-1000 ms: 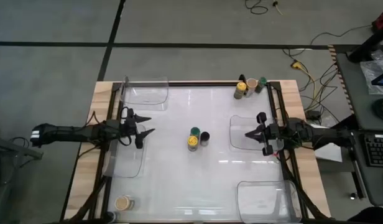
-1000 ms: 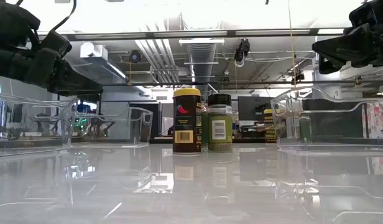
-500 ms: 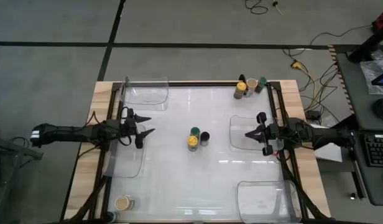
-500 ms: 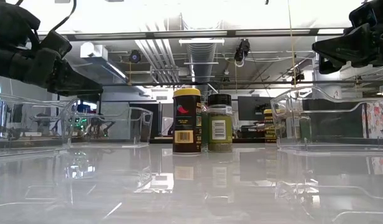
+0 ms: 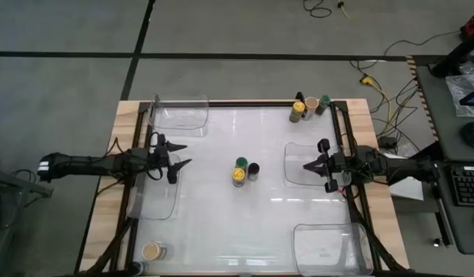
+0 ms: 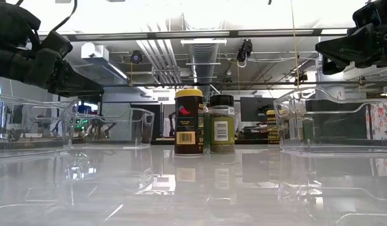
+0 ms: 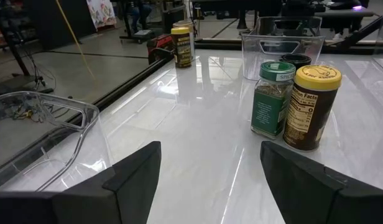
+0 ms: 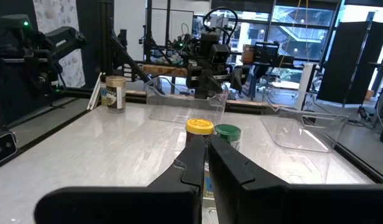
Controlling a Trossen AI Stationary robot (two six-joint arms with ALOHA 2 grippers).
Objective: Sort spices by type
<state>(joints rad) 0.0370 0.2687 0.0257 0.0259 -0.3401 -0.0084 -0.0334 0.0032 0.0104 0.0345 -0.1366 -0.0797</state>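
Three spice jars stand upright in a tight group at mid-table: a yellow-lidded one (image 5: pixel 238 177), a green-lidded one (image 5: pixel 242 163) and a black-lidded one (image 5: pixel 254 169). More jars (image 5: pixel 306 105) stand at the far right corner, and a tan-lidded jar (image 5: pixel 152 251) stands at the near left corner. My left gripper (image 5: pixel 185 155) hovers open at the table's left side, pointing at the middle group (image 7: pixel 297 99). My right gripper (image 5: pixel 306 165) hovers shut above the right-hand clear tray, pointing at the same group (image 8: pixel 210 129).
Clear plastic trays (image 5: pixel 160 196) stand at the far left (image 5: pixel 179 115), under my left gripper, at the right (image 5: pixel 298 181) and at the near right (image 5: pixel 329 246). The glossy white tabletop (image 5: pixel 221 223) lies bare between them. Cables lie on the floor beyond the far right corner.
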